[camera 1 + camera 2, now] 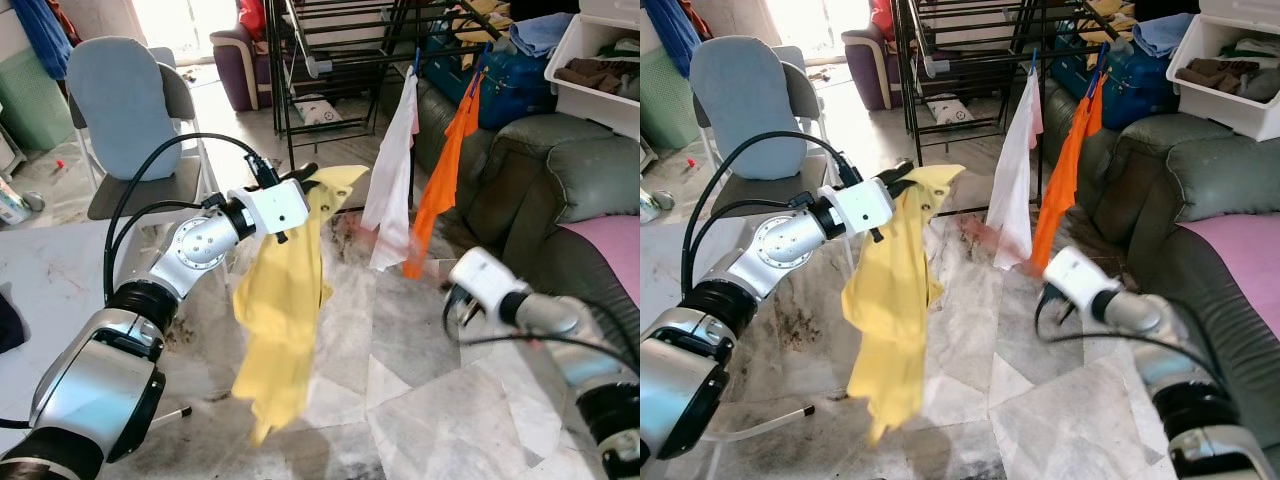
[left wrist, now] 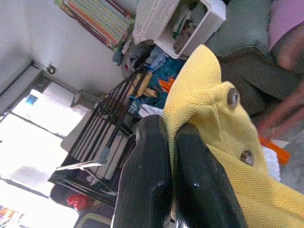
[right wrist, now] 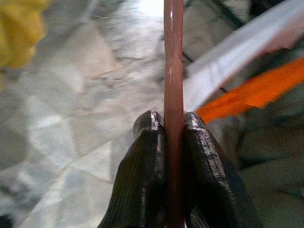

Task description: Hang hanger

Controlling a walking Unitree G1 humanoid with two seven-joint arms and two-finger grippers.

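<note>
My left gripper is raised at mid-height and shut on the collar of a yellow button-up shirt, which hangs down limp from it. In the left wrist view the two black fingers pinch the yellow collar beside two buttons. Lower on the right, my right gripper is shut on a thin reddish-brown hanger. The hanger is a faint blurred streak in the eye views, reaching toward the shirt.
A black drying rack stands behind, with a white garment and an orange one hung on it. A grey-green sofa with a white bin lies to the right, a chair to the left.
</note>
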